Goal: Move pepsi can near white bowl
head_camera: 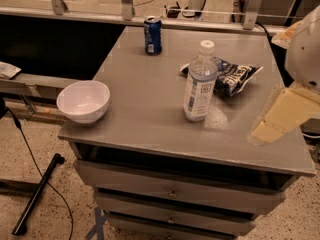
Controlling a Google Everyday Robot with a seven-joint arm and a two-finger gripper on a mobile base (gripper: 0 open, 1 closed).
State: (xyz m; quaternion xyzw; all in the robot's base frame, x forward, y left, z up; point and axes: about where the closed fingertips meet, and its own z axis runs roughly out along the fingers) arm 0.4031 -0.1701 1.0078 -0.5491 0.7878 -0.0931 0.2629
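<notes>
reaching for the pepsi can (152,35) is judged the step in hand; nothing is gripped yet.

- pepsi can: upright at the far edge of the cabinet top (150,114), left of centre, standing alone.
- white bowl (83,100): upright at the front left corner, apparently empty, well apart from the can.
- water bottle (200,81): upright, capped, about mid-top, between the gripper's side and the bowl.
- snack bag (227,76): lying flat behind and to the right of the bottle; cannot tell whether the two touch.
- gripper (272,124): at the right edge of the view, over the front right part of the top, well apart from the can; seen only as a pale wedge, so how far it is spread cannot be told.

handling notes, as judgement:
- approach the can from the right and above, passing behind or over the bottle and bag; a low straight sweep would likely tip the tall bottle.
- grip the can around its body, mid-height, square to its sides, so it does not twist or slip.
- lift clear before travelling toward the front left.
- set it down upright just beside the bowl, on the bare top and away from the cabinet edge, without nudging the bowl off the corner.
</notes>
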